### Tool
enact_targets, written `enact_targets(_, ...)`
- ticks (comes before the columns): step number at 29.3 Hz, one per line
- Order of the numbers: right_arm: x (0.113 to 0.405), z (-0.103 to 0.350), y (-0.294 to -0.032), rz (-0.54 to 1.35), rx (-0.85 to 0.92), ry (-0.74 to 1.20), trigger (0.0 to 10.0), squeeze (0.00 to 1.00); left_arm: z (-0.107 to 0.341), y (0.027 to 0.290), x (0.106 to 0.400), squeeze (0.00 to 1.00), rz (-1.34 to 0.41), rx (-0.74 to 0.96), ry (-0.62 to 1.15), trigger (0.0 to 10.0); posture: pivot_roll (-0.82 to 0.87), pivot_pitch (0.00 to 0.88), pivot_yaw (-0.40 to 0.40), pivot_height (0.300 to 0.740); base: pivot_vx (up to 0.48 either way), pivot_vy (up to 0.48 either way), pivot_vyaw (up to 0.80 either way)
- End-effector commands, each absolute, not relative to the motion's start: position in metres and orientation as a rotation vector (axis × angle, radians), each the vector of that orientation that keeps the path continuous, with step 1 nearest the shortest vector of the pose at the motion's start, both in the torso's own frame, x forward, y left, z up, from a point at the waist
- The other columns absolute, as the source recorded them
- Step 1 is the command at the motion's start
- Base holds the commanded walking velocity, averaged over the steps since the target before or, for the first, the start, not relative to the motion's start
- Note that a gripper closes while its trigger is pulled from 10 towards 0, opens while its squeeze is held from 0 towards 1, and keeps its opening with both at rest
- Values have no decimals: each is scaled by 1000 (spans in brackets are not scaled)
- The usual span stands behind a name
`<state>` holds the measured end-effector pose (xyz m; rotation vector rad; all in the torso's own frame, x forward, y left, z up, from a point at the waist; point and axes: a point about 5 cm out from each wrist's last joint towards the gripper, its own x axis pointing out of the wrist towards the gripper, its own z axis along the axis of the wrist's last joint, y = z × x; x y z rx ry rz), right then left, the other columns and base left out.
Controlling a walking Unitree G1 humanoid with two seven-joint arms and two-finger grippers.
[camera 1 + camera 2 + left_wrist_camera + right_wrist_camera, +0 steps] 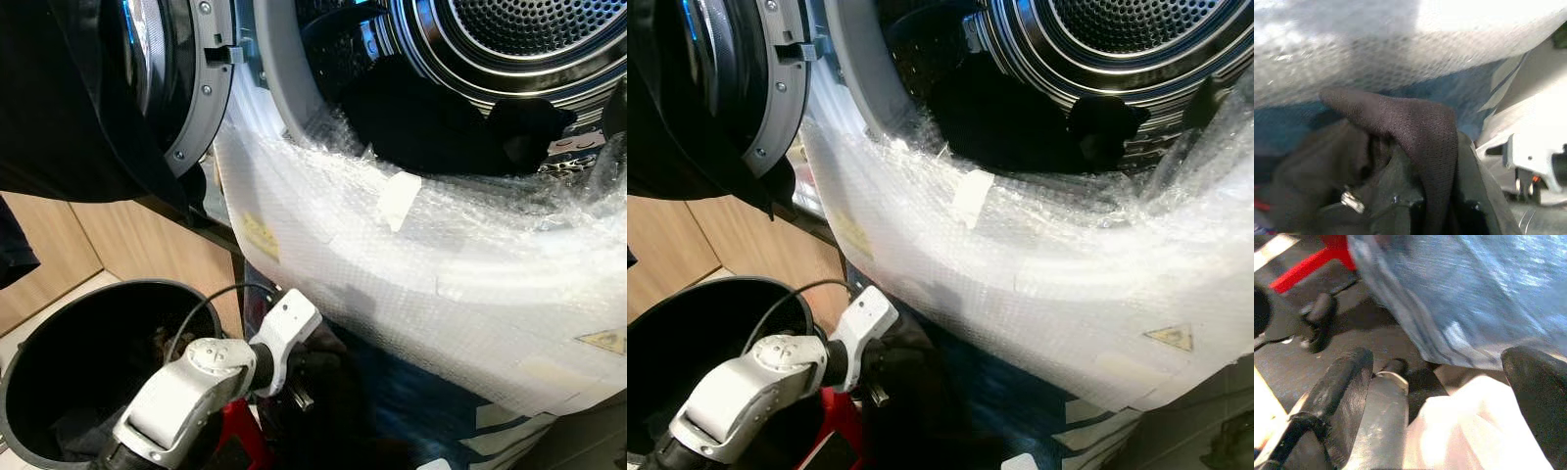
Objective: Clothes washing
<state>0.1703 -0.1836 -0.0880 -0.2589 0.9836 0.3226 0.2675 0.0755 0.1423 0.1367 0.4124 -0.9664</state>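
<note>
A: Where's the laundry right now?

B: A dark garment (1420, 142) is draped over the left gripper (304, 377), low down in front of the washer, beside the black basket (59, 343). More dark clothes (421, 127) already lie inside the drum (529, 39).

A: Is it clamped tight?

B: The fingers are closed on the cloth, pinching it between them. It hangs there probably because it is on its way from basket to drum.

A: And the right gripper (1449, 396)?

B: Its fingers stand spread, gripping nothing, near blue fabric (1474, 293). Bubble wrap (441, 264) covers the washer's front, likely guarding it against knocks.
</note>
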Motion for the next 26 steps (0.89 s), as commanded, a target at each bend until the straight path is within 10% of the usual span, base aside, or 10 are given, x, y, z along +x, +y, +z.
enact_targets(1, 168, -87, -191, 351, -255, 977, 10000, 0, 146, 77, 270, 0, -948, 127, 376, 0, 138, 35, -41, 740, 0, 0, 0)
enact_targets(4, 173, -83, -193, 344, -176, 953, 10000, 0, 142, 79, 268, 0, -963, 138, 381, 0, 132, 30, -39, 740, 0, 0, 0)
enact_targets(5, 177, -81, -192, 361, -132, 926, 10000, 973, 140, 78, 267, 0, -977, 144, 381, 0, 130, 27, -43, 740, 0, 0, 0)
enact_targets(15, 208, -43, -189, 579, 278, 609, 10000, 1000, 133, 62, 257, 0, -1027, 132, 380, 0, 119, 15, -45, 740, 0, 0, 0)
enact_targets(26, 178, -22, -195, 903, 266, 499, 10000, 1000, 135, 55, 259, 0, -1033, 111, 368, 0, 90, 12, -34, 740, 0, 0, 0)
